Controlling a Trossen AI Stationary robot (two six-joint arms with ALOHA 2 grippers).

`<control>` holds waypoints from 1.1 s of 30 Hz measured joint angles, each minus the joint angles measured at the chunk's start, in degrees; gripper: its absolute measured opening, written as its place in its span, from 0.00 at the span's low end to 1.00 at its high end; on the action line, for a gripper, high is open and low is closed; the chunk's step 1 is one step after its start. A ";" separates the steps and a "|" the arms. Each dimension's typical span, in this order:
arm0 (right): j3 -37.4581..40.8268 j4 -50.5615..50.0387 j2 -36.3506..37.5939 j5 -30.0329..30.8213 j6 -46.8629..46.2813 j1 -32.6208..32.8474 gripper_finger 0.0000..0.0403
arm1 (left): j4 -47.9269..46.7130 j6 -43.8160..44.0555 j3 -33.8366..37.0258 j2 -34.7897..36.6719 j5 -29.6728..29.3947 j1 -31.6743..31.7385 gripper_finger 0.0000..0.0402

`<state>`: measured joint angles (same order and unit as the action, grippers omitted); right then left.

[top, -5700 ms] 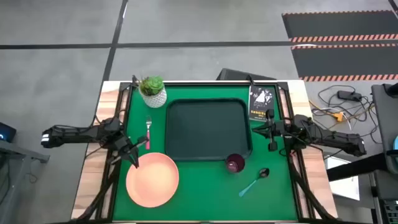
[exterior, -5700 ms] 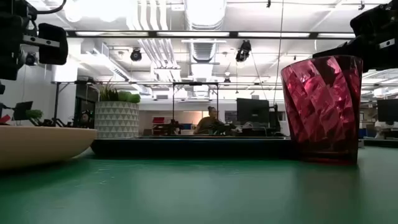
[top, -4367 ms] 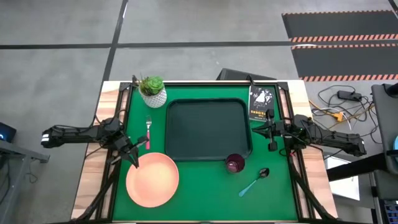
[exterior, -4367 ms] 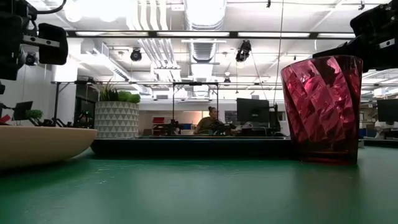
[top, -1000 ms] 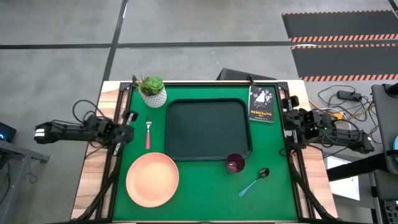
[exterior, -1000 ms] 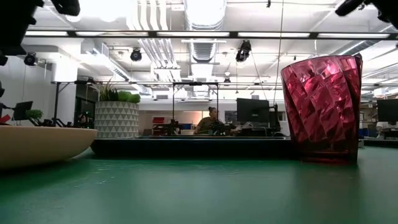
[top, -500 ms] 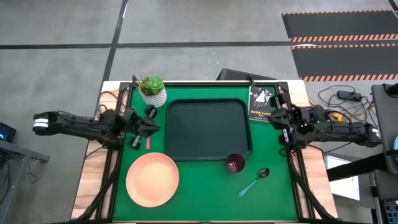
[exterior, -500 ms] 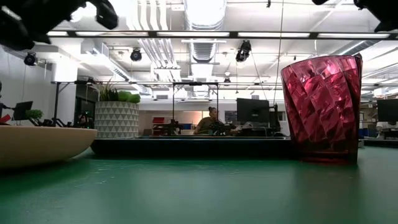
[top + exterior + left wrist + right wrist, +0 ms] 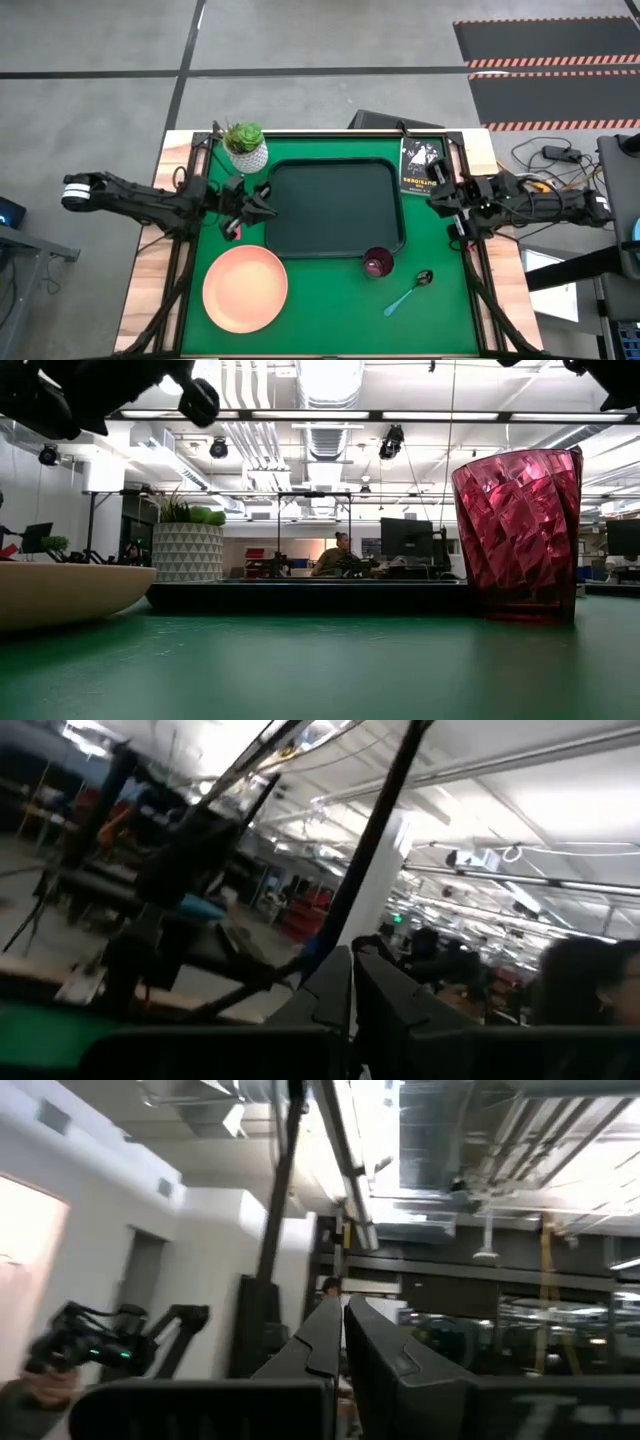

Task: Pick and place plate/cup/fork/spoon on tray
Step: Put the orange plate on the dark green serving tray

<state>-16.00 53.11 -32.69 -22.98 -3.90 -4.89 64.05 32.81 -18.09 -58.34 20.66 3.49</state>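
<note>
High view has the left gripper (image 9: 262,197) over the tray's left edge, near the table's left side, just past the fork (image 9: 236,226), which its arm mostly covers. Its wrist view shows the two fingers (image 9: 335,988) pressed together with nothing between them. The right gripper (image 9: 437,197) hangs at the table's right edge, beside the booklet (image 9: 420,165) near the far right corner; its fingers (image 9: 325,1338) are likewise pressed together and empty.

Outward from there, the tray (image 9: 333,208) fills the table's middle and carries nothing. The plate (image 9: 245,290) lies near the front left corner, apart from the tray. The cup (image 9: 377,263) stands just beside the tray's front right corner, on the green mat (image 9: 440,310), and the spoon (image 9: 407,292) lies further toward the front right. A potted plant (image 9: 245,146) sits at the far left corner.

As I judge it, nothing is placed so far: plate, cup, fork and spoon all remain to be picked and set on the tray.
</note>
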 joint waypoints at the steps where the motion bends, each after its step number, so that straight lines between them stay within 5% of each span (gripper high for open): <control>1: 0.04 -0.01 0.00 0.00 -0.40 0.77 0.02 | 0.03 1.18 -0.01 -0.64 -1.29 -0.20 0.00; 8: 0.15 -0.25 0.01 0.01 -3.40 4.39 0.02 | -2.08 12.58 -4.70 -6.59 -6.66 -4.03 0.00; 12: 0.39 -0.90 0.68 -0.14 -6.13 4.55 0.02 | -11.75 22.55 -10.51 -8.86 -7.41 -9.33 0.00; 15: 0.99 -1.88 0.83 -1.03 -5.05 4.53 0.02 | -28.74 29.15 -15.59 -8.79 -10.03 -13.95 0.00; 19: 1.00 -1.87 1.03 -1.37 -6.60 4.53 0.02 | -65.92 41.77 -24.69 -8.51 -17.83 -21.54 0.00; 23: 1.00 -2.83 1.74 -1.68 -6.74 4.53 0.02 | -91.55 59.00 -34.34 -15.04 -20.87 -30.53 0.00; 27: 1.01 -3.46 2.34 -1.63 -6.53 4.51 0.02 | -92.02 68.18 -41.80 -24.92 -19.34 -36.45 0.00; 33: 0.62 -3.33 2.76 -1.51 -5.02 4.51 0.02 | -93.39 68.72 -49.08 -36.88 -13.74 -38.06 0.00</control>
<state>-15.39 49.78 -29.93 -24.49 -8.92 -0.38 -29.34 101.53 -67.16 -95.21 6.92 -34.57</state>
